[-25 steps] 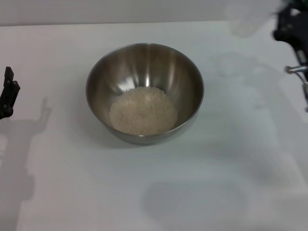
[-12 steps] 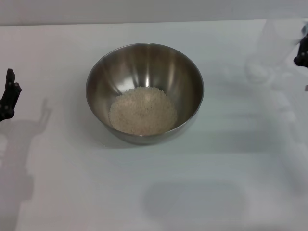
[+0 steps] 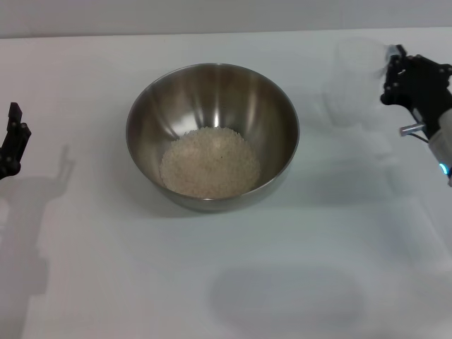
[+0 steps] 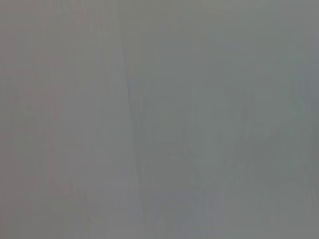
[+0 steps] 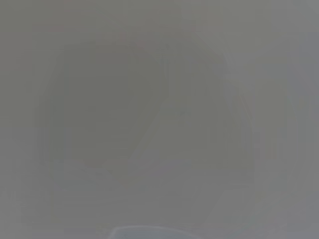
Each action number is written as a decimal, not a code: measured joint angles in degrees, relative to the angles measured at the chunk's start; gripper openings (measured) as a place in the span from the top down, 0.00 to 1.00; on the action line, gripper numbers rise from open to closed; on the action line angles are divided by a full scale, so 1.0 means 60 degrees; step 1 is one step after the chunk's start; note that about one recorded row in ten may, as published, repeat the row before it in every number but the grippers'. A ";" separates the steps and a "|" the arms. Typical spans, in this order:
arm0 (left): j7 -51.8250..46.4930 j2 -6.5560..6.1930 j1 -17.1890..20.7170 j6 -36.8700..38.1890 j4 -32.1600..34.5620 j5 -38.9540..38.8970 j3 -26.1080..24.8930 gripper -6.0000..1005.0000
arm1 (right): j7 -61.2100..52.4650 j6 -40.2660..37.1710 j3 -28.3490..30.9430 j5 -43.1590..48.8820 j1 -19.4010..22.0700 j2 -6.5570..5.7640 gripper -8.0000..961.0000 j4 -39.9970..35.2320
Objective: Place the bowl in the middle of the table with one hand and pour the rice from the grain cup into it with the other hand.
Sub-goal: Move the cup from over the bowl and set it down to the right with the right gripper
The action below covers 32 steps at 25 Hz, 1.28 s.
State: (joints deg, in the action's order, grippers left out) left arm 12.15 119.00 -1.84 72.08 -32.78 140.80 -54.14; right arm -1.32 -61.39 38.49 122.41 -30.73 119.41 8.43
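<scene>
In the head view the steel bowl [image 3: 212,134] stands in the middle of the white table [image 3: 106,268]. A flat heap of off-white rice [image 3: 210,162] lies in its bottom. At the right edge my right gripper [image 3: 393,76] holds the clear grain cup [image 3: 355,81], which shows faintly, roughly upright and looks empty, to the right of the bowl and apart from it. My left gripper [image 3: 12,138] rests at the far left edge, away from the bowl. Both wrist views show mostly plain grey, with a faint pale curved edge at the bottom of the right one.
A faint grey shadow patch [image 3: 286,296] lies on the table in front of the bowl. The left arm's shadow [image 3: 32,212] falls on the table's left side.
The right gripper and the cup have swung from the far right corner, out toward the right edge, then back into view, lower and nearer the bowl. The bowl, rice and left gripper have stayed still.
</scene>
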 joint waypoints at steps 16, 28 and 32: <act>-0.0005 0.0000 0.0000 -0.0001 0.0015 0.0000 0.0015 0.18 | 0.0001 0.1330 -0.0014 0.1332 -0.0416 0.0005 0.91 0.0294; -0.0005 0.0000 0.0000 -0.0002 0.0015 0.0000 0.0015 0.18 | 0.0001 0.1881 -0.0013 0.1672 -0.0528 0.0007 0.90 0.0402; -0.0005 0.0000 0.0000 -0.0016 0.0015 0.0000 0.0014 0.18 | 0.0000 0.2117 -0.0014 0.1685 -0.0552 0.0006 0.90 0.0412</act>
State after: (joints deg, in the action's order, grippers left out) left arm 12.12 119.00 -1.84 71.98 -32.69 140.80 -54.05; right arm -1.32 -48.69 38.41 132.52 -34.04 119.44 10.90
